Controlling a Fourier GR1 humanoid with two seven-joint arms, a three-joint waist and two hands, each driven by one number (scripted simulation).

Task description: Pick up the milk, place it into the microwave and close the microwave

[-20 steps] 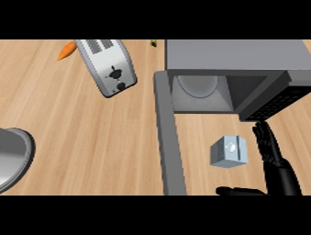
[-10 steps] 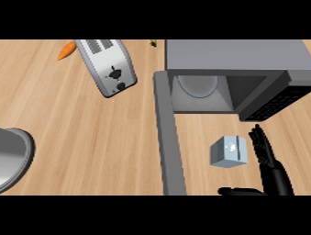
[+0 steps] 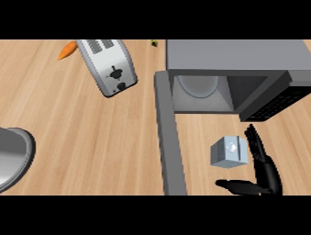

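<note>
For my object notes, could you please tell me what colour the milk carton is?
The milk carton is light grey-blue, seen best in the head view.

We see the milk (image 3: 228, 152) upright on the counter (image 3: 83, 137), in front of the microwave (image 3: 242, 69), whose door (image 3: 169, 133) stands open. Our right hand (image 3: 263, 170) lies just right of the milk, fingers straight, thumb below it. A toaster (image 3: 109, 66), a carrot (image 3: 67, 49) and a pot (image 3: 2, 158) sit to the left.
</note>
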